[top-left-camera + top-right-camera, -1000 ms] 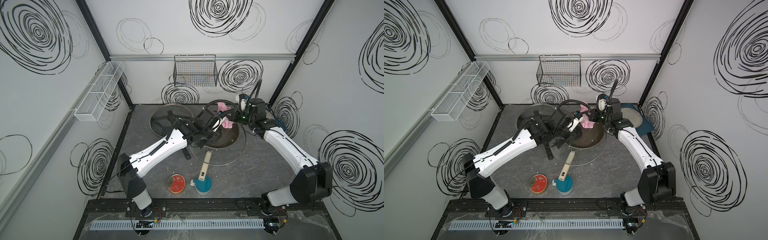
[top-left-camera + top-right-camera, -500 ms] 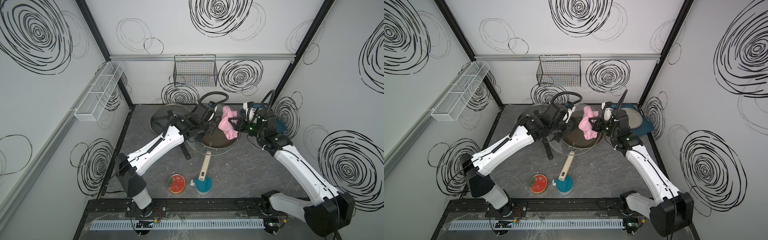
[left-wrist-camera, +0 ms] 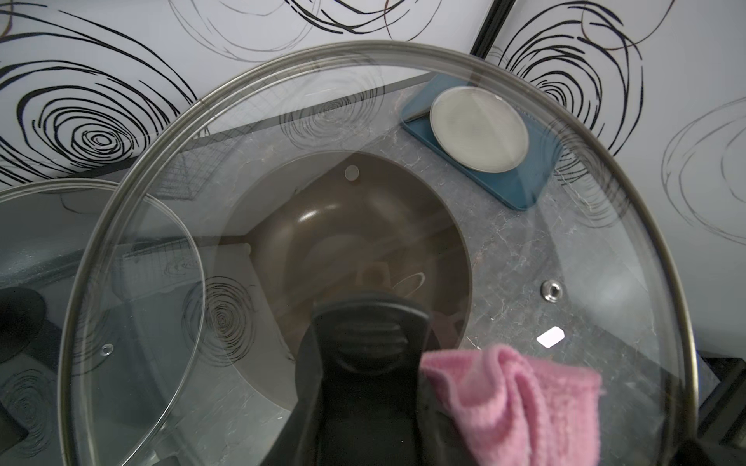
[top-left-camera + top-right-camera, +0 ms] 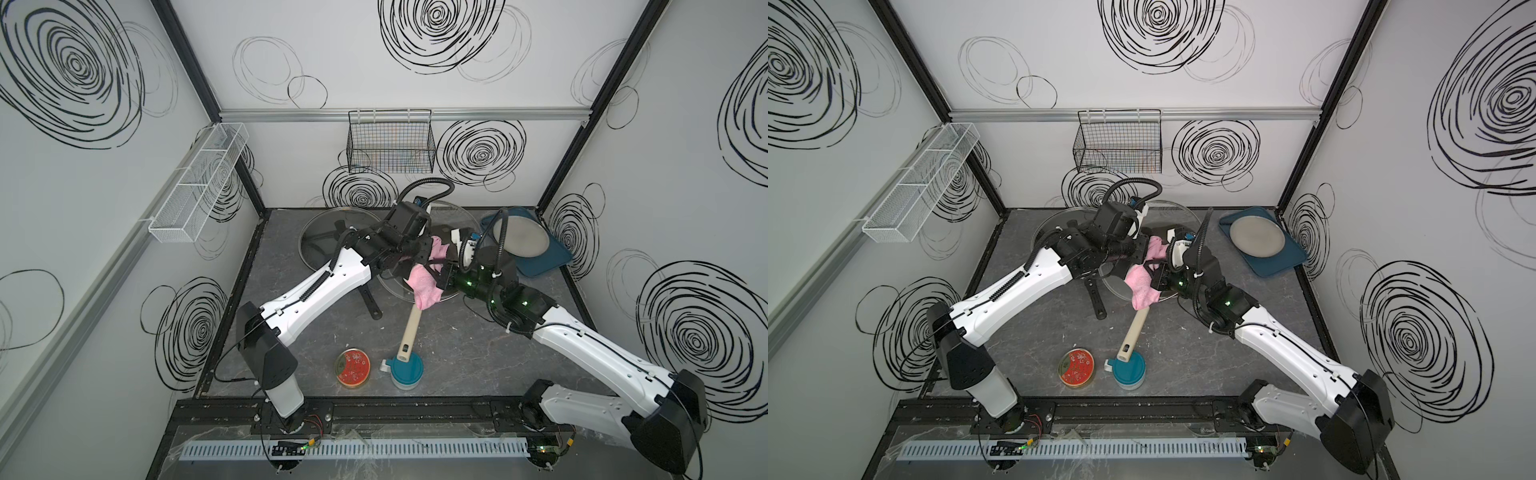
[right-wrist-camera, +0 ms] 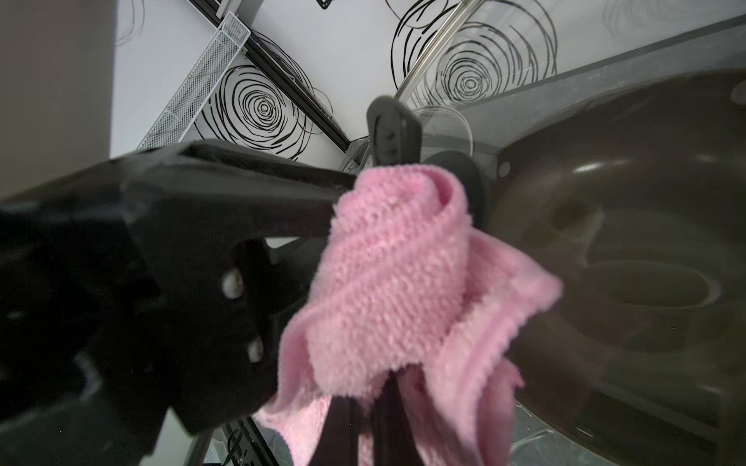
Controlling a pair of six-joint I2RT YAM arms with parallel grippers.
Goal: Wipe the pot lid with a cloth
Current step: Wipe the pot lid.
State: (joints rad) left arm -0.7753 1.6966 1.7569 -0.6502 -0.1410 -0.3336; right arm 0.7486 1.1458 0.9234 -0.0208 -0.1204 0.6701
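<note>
Clamps the left gripper [image 4: 426, 254] on the black handle [image 3: 365, 327] of the pot lid [image 3: 545, 226], holding the glass disc above the middle of the table [image 4: 457, 353]. Pinches the cloth [image 5: 395, 282] in the right gripper [image 4: 444, 272], jaws together on a bunched fold, with the rest of the pink fabric hanging down loose in both top views. Holds the cloth right beside that handle and seemingly against the glass, though contact hard to confirm with the folds in the way. Shows, through the lid, a dark pan [image 4: 412, 328] lying underneath, its beige handle pointing toward the front edge and ending by a teal cup [image 4: 405, 372]. Just beside the cup, a round red tin [image 4: 353, 368]. Toward the left rear, a second glass lid [image 4: 324, 237] lying flat. In the right rear corner, a grey plate [image 4: 519, 235] resting on a blue tray [image 4: 546, 268].
</note>
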